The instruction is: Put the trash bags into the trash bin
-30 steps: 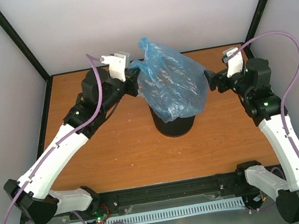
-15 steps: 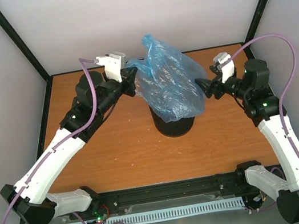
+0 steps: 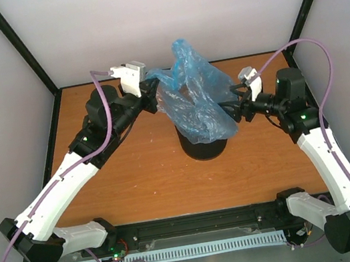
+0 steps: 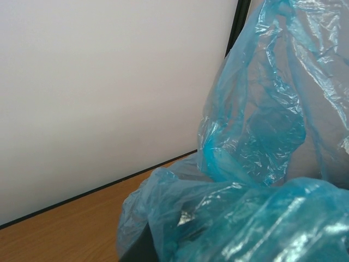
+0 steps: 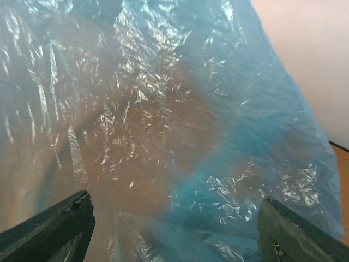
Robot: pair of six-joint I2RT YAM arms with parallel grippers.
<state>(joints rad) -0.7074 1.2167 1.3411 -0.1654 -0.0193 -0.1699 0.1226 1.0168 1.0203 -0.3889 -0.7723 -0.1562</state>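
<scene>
Trash bag: the light-blue film trash bag (image 3: 195, 99) is seen held up above the middle of the table (image 3: 149, 176), puffed out and wrinkled, with its peak pointed toward the far edge. Its lower folds are draped over the top of the trash bin.

Trash bin: the black trash bin (image 3: 203, 146) is stood upright near the centre of the table, and only its lower wall is shown below the film. The rim is hidden, so how much of the bag is inside cannot be told.

Left gripper: the left gripper (image 3: 155, 92) is clamped tight on the bag's left-hand edge, toward the far left corner, and a stretched tail of film is drawn out to it.

Left wrist view: bunched blue film (image 4: 256, 164) is piled over the fingers, and a strip of wooden surface is seen against the white back wall.

Right gripper: the right gripper (image 3: 230, 110) is pressed against the bag's right side with its jaws spread wide, and nothing is gripped.

Right wrist view: the two dark fingers (image 5: 52, 229) are seen far apart at the bottom corners, with glossy film (image 5: 163, 109) filling the space ahead of them.
</scene>
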